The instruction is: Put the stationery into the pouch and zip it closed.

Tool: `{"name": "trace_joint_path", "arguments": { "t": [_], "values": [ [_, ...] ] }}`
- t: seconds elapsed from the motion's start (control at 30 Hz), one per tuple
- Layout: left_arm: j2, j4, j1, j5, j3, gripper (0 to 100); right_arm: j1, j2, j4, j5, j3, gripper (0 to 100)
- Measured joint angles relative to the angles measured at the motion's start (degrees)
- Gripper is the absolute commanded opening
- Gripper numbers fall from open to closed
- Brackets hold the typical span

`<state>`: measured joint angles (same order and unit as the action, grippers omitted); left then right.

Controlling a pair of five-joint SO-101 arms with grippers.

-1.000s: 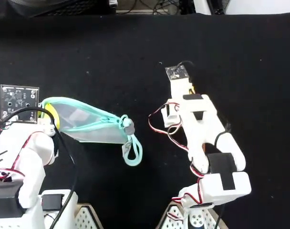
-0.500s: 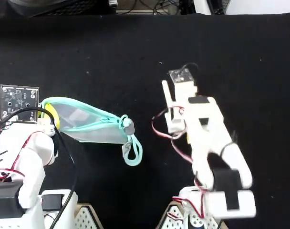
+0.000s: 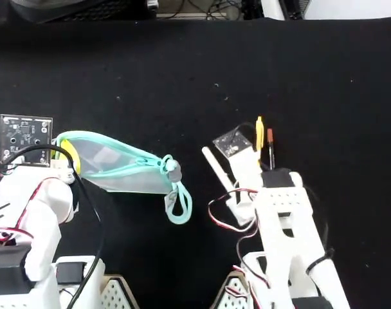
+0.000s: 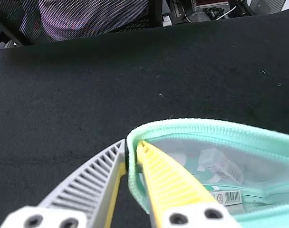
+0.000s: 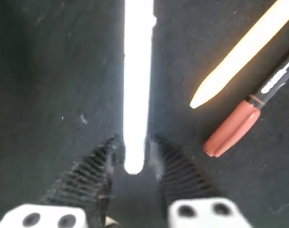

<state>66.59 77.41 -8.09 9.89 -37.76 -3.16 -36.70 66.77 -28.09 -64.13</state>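
Right wrist view: the right jaws were closed on one end of the white pen (image 5: 136, 90), pressing it from both sides. Just beside it on the black surface (image 5: 49, 71) lay an orange pen (image 5: 244, 57) and a red-capped marker (image 5: 232, 130), their tips close together. Left wrist view: the left jaws pinched the rim of the mint pouch (image 4: 216, 130), the yellow jaw inside its open mouth and the grey jaw outside. A labelled item (image 4: 219, 164), possibly an eraser, lay within. High view: the pouch lay by the left arm, well apart from the three pens.
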Motion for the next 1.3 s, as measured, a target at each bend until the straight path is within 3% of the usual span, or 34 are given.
{"name": "trace_joint_path", "arguments": {
  "t": [0.17,0.37,0.5,0.77,1.2,1.3],
  "values": [
    [0.0,0.0,0.0,0.0,0.0,5,-0.4,-0.4,3.6,-0.4,4.1,20.1],
    [0.0,0.0,0.0,0.0,0.0,5,-8.7,-0.4,7.0,2.2,15.5,18.0],
    [0.0,0.0,0.0,0.0,0.0,5,-12.1,2.3,0.9,5.3,17.1,18.0],
    [0.0,0.0,0.0,0.0,0.0,5,-12.5,21.4,-19.4,5.9,18.8,18.1],
    [0.0,0.0,0.0,0.0,0.0,5,-12.5,44.6,-21.7,5.9,32.7,17.3],
    [0.0,0.0,0.0,0.0,0.0,5,-12.5,47.2,-21.7,5.9,34.3,4.0]
  ]
}}
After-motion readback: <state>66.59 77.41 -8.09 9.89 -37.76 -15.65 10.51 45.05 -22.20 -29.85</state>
